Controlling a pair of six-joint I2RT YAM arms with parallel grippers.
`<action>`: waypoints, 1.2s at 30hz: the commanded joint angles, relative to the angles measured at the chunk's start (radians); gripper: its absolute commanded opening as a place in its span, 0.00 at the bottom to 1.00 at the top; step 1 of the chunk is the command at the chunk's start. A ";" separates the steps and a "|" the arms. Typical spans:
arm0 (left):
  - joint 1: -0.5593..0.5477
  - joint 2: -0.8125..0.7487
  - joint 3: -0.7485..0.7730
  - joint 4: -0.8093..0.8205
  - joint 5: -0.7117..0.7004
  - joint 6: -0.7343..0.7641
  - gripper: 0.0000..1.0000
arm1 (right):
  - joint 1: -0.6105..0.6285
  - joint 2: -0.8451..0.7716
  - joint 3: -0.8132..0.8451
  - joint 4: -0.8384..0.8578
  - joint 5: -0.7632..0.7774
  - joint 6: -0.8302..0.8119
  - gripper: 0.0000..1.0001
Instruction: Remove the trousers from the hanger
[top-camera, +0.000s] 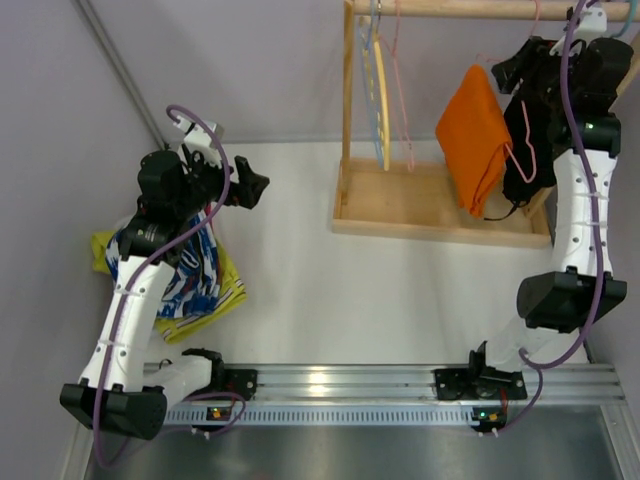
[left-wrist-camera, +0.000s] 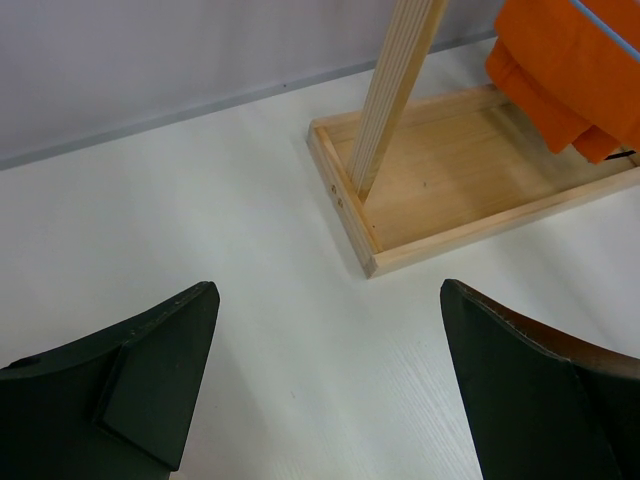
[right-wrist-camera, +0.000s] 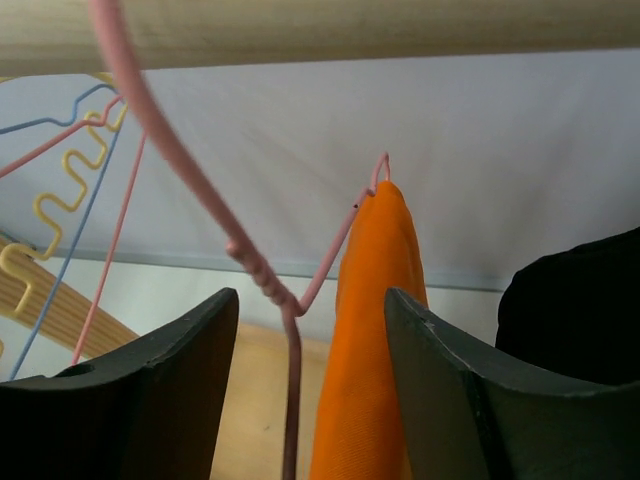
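the trousers (top-camera: 474, 140) were a bright orange, matte woven cloth, folded thick over the bar of a thin pink wire hanger (top-camera: 524, 150) and hanging in a soft slab with a rounded upper edge. the hanger hung from the round, pale wooden rod (top-camera: 470, 8) of a rack whose base (top-camera: 440, 208) was a shallow plank tray with a raised lip and visible grain. just right of the trousers hung a limp black garment (top-camera: 525, 165). further left on the rod hung a yellow hanger (top-camera: 381, 100) with a wavy edge. the table (top-camera: 330, 290) was smooth and white. at its left side lay a crumpled pile of clothes (top-camera: 200, 275), blue-and-white print over yellow.

the right gripper (right-wrist-camera: 311, 295) was raised under the rod at the top of the pink hanger. its two dark, wedge-shaped fingers (right-wrist-camera: 170, 370) stood partly apart, and between them ran the twisted neck of the hanger wire and the upper fold of the orange cloth. the wire stood free in the gap, not pinched. the cloth lay close against the right-hand finger, though contact could not be told. nothing was clamped.

the left gripper (left-wrist-camera: 328, 290) hung above bare table near the corner of the rack base, well apart from the trousers. its matte black jaws were spread wide and held nothing. its arm passed over the pile of clothes.
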 joint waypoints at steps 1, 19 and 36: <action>-0.007 0.001 0.051 0.048 0.004 -0.013 0.99 | 0.009 0.027 0.044 0.057 0.036 -0.015 0.60; -0.017 0.011 0.064 0.048 -0.014 -0.016 0.99 | 0.027 0.011 0.126 0.080 0.033 0.043 0.00; -0.041 0.014 0.089 0.049 -0.035 -0.027 0.99 | 0.028 -0.049 0.187 0.227 -0.059 0.245 0.00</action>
